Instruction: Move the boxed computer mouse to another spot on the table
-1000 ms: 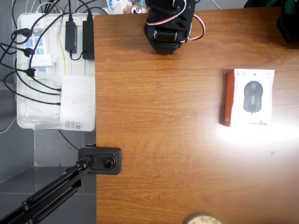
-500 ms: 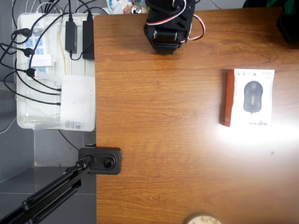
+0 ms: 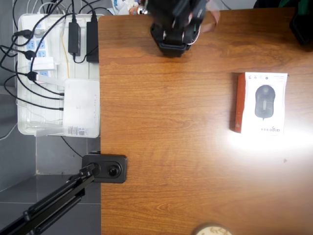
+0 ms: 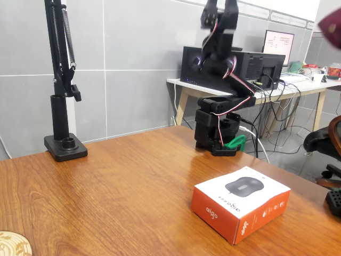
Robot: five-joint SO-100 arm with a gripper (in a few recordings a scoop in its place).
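Wood-grain bench (image 3: 171,147) under glare on my feed; the boxed computer mouse (image 3: 260,103) sits flat near its right edge in the overhead view, well apart from the raised arm (image 4: 218,69). Can't tell how the jaws stand.

Your arm (image 4: 221,80) stands folded at the upper middle of the fixed view, rising from its black base (image 4: 216,130) and reaching to the top edge. In the overhead view it sits blurred at the top centre (image 3: 175,22). You cannot read the jaws' state from either view.
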